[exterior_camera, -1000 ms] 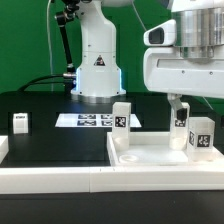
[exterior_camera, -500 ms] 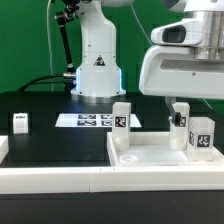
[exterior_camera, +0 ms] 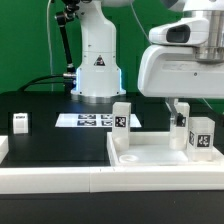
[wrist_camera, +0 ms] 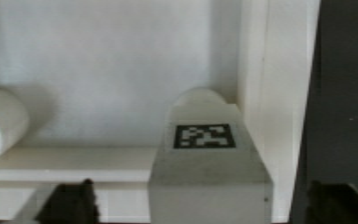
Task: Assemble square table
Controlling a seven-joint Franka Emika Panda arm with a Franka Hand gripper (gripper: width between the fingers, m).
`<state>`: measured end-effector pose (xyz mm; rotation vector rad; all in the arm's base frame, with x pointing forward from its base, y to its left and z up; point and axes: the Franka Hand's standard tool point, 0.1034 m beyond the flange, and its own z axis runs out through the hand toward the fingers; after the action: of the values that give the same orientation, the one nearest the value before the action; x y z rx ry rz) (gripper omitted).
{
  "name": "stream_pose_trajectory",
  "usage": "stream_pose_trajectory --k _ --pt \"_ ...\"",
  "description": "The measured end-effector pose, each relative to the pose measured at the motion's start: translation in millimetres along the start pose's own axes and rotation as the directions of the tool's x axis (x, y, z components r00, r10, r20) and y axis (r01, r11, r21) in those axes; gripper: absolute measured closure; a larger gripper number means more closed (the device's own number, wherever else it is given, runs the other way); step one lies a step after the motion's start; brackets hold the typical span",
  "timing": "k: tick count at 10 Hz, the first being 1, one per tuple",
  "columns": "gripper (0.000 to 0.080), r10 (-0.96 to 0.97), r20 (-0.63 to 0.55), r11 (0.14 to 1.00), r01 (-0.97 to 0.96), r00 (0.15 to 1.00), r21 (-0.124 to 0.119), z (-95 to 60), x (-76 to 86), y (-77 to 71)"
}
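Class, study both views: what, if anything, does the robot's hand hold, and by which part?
Nothing is held: the open hand straddles a tagged table leg, fingers clear of its sides.

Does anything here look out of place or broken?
Nothing looks broken or spilled. One white leg lies alone on the black table at the exterior view's left, apart from the slab, where the other legs are gathered.

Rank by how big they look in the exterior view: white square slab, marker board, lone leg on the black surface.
1. square slab
2. marker board
3. lone leg
The square slab is nearest the camera, which inflates it.
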<state>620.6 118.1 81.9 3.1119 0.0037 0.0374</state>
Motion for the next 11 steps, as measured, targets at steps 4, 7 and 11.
stream_pose_trajectory --k 4,7,11 --pt "0.0509 0.119 0.0 0.993 -0.119 0.993 0.001 0.0 0.0 0.0" --pt "0.0509 0.288 0.001 0.958 -0.288 0.958 0.002 0.0 -0.1 -0.5" --pt "0.0509 0.746 0.016 0.665 -0.746 0.666 0.038 -0.3 0.3 -3.7"
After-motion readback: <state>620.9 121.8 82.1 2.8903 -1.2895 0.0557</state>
